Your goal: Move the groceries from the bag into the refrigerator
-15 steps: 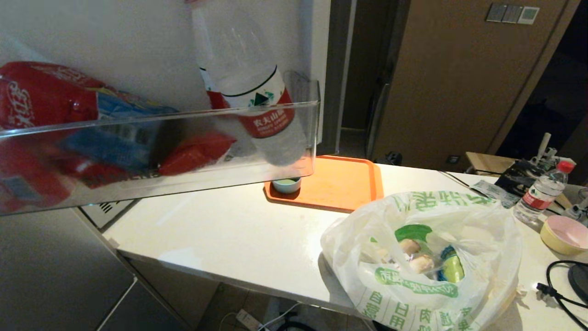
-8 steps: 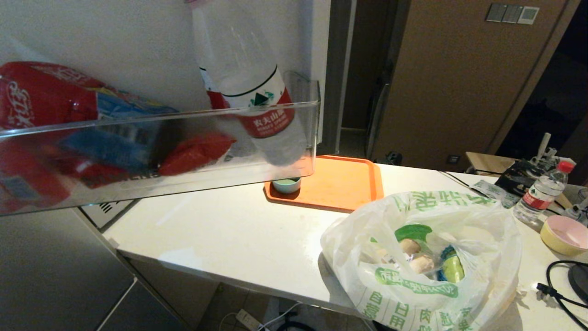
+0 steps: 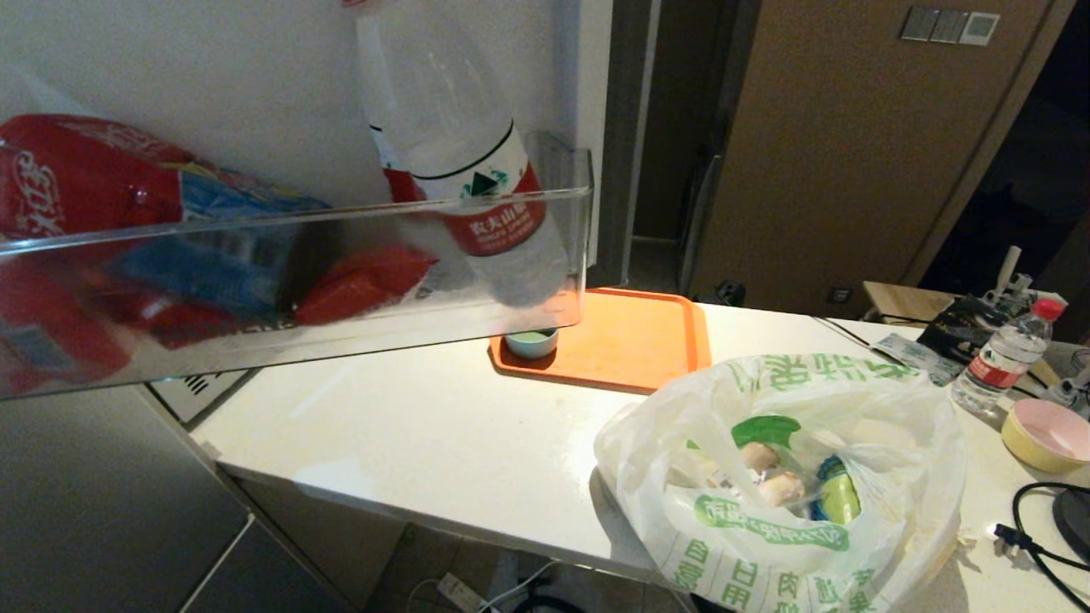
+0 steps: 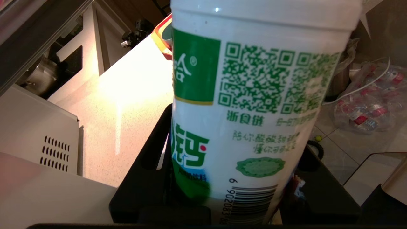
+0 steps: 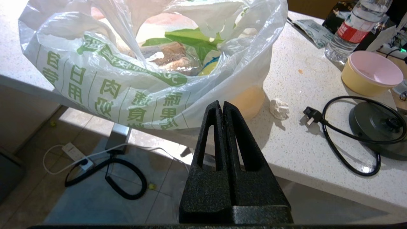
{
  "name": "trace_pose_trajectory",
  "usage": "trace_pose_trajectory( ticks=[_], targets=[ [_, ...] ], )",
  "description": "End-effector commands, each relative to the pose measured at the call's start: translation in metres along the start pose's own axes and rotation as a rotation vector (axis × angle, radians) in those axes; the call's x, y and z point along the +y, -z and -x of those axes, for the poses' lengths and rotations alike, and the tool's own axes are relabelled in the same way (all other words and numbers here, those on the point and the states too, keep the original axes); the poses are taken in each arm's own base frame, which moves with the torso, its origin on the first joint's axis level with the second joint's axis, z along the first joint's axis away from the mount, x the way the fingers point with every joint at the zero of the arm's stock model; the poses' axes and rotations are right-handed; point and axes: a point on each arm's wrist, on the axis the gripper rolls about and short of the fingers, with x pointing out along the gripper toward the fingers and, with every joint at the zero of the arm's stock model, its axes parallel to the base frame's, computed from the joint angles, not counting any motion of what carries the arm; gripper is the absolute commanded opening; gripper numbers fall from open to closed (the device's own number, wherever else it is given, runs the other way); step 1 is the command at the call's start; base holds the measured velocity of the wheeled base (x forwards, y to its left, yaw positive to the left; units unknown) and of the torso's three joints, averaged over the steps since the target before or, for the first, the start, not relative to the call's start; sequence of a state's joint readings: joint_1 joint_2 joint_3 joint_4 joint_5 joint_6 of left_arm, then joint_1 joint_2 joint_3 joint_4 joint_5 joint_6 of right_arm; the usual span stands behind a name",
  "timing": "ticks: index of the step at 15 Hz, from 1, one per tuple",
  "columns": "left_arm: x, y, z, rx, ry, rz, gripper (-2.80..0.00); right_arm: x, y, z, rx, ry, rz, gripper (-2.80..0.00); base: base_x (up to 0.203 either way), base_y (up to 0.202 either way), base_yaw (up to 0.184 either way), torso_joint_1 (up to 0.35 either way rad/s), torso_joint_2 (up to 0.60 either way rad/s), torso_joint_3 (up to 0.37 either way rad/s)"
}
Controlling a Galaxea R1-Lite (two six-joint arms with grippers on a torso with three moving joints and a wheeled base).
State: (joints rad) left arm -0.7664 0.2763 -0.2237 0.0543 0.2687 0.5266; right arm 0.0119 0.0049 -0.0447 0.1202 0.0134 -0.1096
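Your left gripper is clamped around a white bottle with a green label, its black fingers pressing on both sides of the lower body; in the left wrist view the bottle fills most of the frame, with a green code square, green Chinese lettering and a barcode facing you. Behind it lies the pale speckled counter, and beside that a white box with vent slots. Your right gripper is clenched with nothing between its tips, and it hangs just off the counter's near edge, pointing toward the bag. Neither gripper shows in the head view. There, the bag sits open on the white counter near its front edge, white plastic with green characters, and inside it you can make out pale beige lumps and a yellow-green pack. Behind the bag an orange tray holds a small green-filled cup. The refrigerator door stands open on the left, very close to the camera, and its clear shelf carries a clear water bottle with a red label and blurred red and blue packets. On the far right of the counter stand a second water bottle, a pink and yellow bowl and a black cord.
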Motion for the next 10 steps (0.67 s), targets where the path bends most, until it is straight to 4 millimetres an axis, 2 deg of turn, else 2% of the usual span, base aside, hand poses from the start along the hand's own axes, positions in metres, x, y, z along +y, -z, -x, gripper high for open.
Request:
trace_pose_trajectory(
  ticks=[1, 10],
  targets=[
    [-0.0012, 0.0036, 0.0026, 0.009, 0.001, -0.005, -2.8, 0.0, 0.0001, 0.0002, -0.004, 0.0, 0.001, -2.8, 0.0, 0.0, 0.0, 0.0, 0.0, 0.0],
    [-0.0042, 0.0117, 0.0063, 0.065, -0.009, -0.013, -2.8, 0.0, 0.0002, 0.0002, -0.003, 0.0, 0.001, -2.8, 0.0, 0.0, 0.0, 0.0, 0.0, 0.0]
  ],
)
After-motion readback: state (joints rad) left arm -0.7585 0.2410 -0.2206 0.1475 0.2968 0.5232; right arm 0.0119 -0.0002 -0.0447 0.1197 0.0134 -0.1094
